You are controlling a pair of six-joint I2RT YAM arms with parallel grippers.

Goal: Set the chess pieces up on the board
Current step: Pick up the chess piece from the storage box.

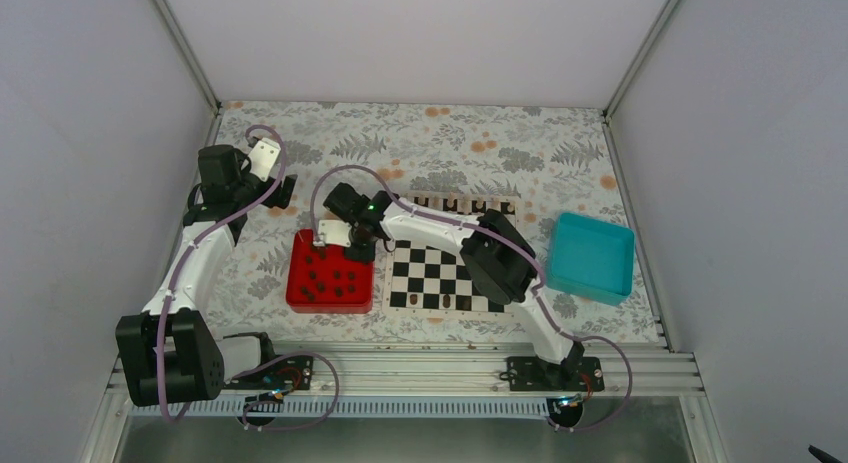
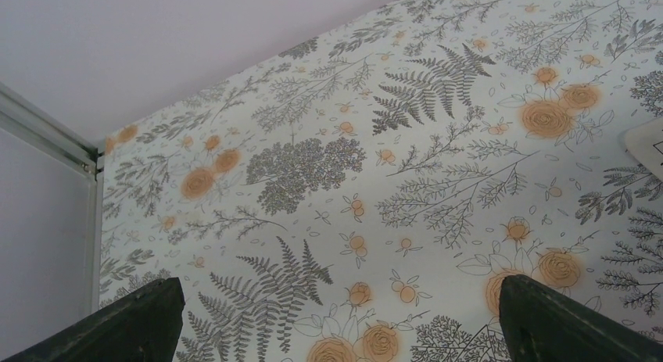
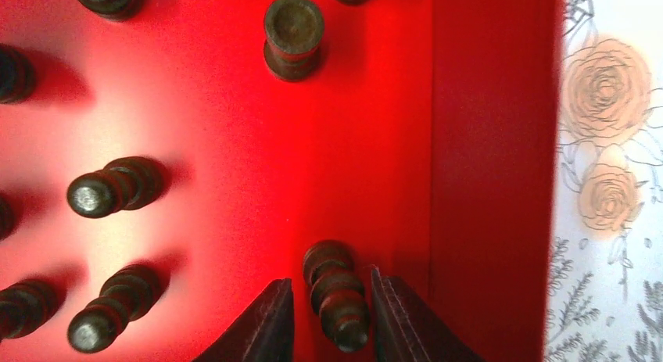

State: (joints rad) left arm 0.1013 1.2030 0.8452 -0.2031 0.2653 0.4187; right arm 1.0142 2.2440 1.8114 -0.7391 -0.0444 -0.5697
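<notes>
Overhead; wrist close-ups; tray seemingly shared

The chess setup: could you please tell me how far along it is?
Done: a few dark pieces stand on the board, near row. In hand: the right gripper straddles one piece lying in the red tray. Remaining: many other pieces in that tray.

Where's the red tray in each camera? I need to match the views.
Top external: red tray left of the board, near the middle.
Left wrist: not in it, mostly floral cloth.
Right wrist: fills the frame, its wall down the right.
Shared landmark: the floral cloth, in all three; a strip right of that wall in the right wrist view.
</notes>
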